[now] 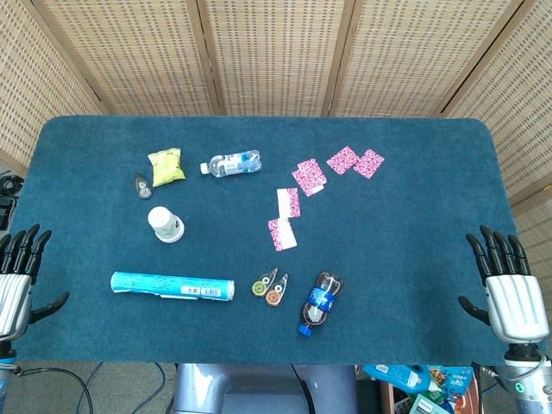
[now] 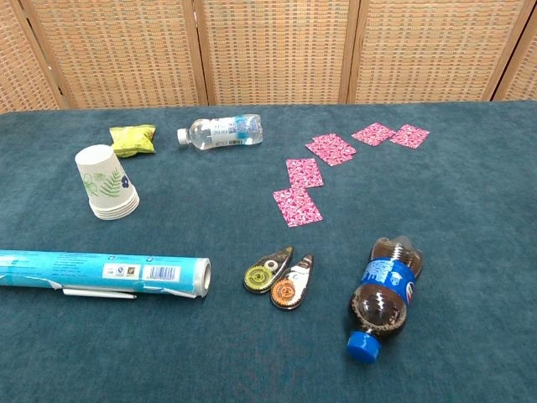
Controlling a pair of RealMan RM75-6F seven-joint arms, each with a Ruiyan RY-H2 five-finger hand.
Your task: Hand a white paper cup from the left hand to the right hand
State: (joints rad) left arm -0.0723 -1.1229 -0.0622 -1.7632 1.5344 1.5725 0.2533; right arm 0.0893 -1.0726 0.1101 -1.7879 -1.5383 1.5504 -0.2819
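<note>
**Cups wait on the blue table, both hands hold nothing**

On the left part of the blue table (image 1: pixel 414 285) stands a stack of white paper cups (image 2: pixel 106 182), upside down. The top cup has a green leaf picture on it. No hand touches the stack.

At the near left edge is the left hand (image 1: pixel 19 280). Its fingers are straight and spread apart, and it holds nothing. At the near right edge is the right hand (image 1: pixel 509 289), with fingers apart too, and nothing in it. Both hands are well apart from the cups.

Far from the robot, behind the cups, lies a clear water bottle (image 2: pixel 220 131) on its side with water in it. A small yellow snack bag (image 2: pixel 133 139) lies just left of it. Near the front, a cola bottle (image 2: pixel 383 296) with a blue cap lies on its side, full of dark drink. A long blue roll (image 2: pixel 102 274) lies near the cups. 2 correction tapes (image 2: pixel 279 279) sit between the roll and the cola bottle. Pink cards (image 2: pixel 297 206) are spread over the middle.
</note>
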